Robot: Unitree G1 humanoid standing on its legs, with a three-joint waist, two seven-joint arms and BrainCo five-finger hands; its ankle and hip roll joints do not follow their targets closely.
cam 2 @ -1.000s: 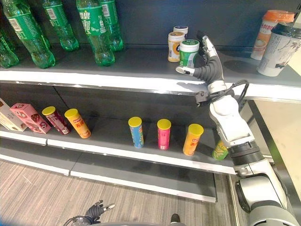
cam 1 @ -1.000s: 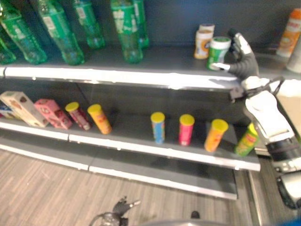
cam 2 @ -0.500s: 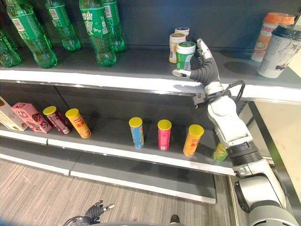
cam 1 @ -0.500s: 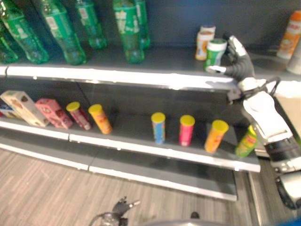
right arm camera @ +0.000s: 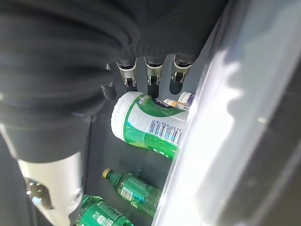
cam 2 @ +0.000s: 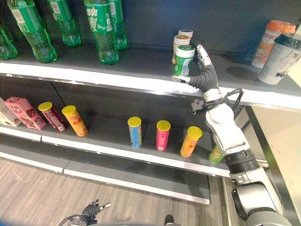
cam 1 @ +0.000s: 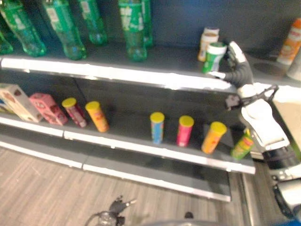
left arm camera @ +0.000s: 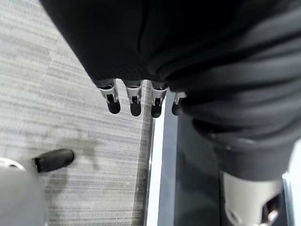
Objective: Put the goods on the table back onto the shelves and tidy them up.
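A green-and-white can (cam 2: pixel 182 60) stands near the front edge of the top shelf (cam 2: pixel 117 77), leaning slightly. My right hand (cam 2: pixel 205 77) is right beside it, with straight fingers (right arm camera: pixel 151 77) behind the can (right arm camera: pixel 148 127) and the thumb low at its front. The fingers are not curled round it. Just behind stand an orange-and-white can (cam 2: pixel 179 43) and a blue-lidded can (cam 2: pixel 185 33). My left hand (cam 2: pixel 90 210) hangs low over the floor, its fingers (left arm camera: pixel 134 101) straight and holding nothing.
Several green bottles (cam 2: pixel 101 28) fill the left of the top shelf, and two tall cups (cam 2: pixel 275 49) stand at its right end. On the lower shelf (cam 2: pixel 141 157) stand several capped tubes (cam 2: pixel 162 135), with a pink box and a cream-white box at the left.
The whole view has shifted a little. My right hand and the green can have moved left along the top shelf, so the can now stands in front of the orange-and-white can.
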